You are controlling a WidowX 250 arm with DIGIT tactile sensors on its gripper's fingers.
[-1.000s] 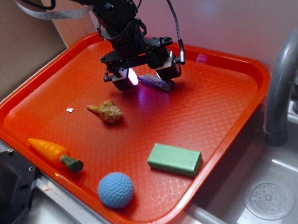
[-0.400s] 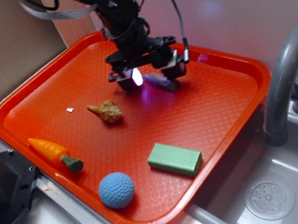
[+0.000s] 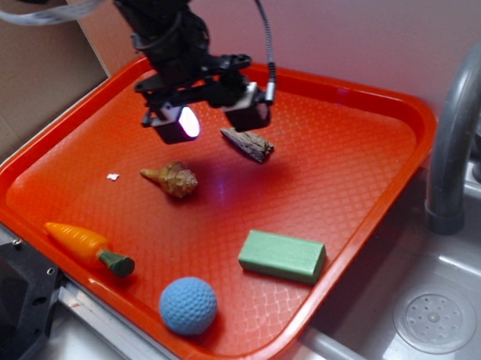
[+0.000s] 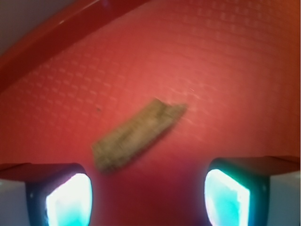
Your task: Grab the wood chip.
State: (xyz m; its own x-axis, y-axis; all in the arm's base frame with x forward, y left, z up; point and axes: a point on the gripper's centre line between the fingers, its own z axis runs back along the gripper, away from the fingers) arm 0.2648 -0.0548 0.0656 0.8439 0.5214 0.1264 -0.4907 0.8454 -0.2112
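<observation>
- The gripper (image 3: 208, 117) hangs above the far-left part of the orange tray (image 3: 357, 101), its fingers spread wide with nothing between them; the wrist view shows both lit pads (image 4: 68, 200) at the bottom corners with a broad gap of bare tray between.
- The wood chip (image 3: 247, 144) lies on the tray just beside and below the right finger, outside the gap in the exterior view; in the wrist view it sits diagonally ahead of the pads, blurred.
- Risk: a straight descent from here probably lands a finger on the chip or beside it, closing on air, because the chip is not centred.
- Risk: the sliver is thin and flat, so the pads may skid over it or flip it.
- The seashell (image 3: 172, 179) is near on the left; a drift that way could nudge or pick it instead.
</observation>
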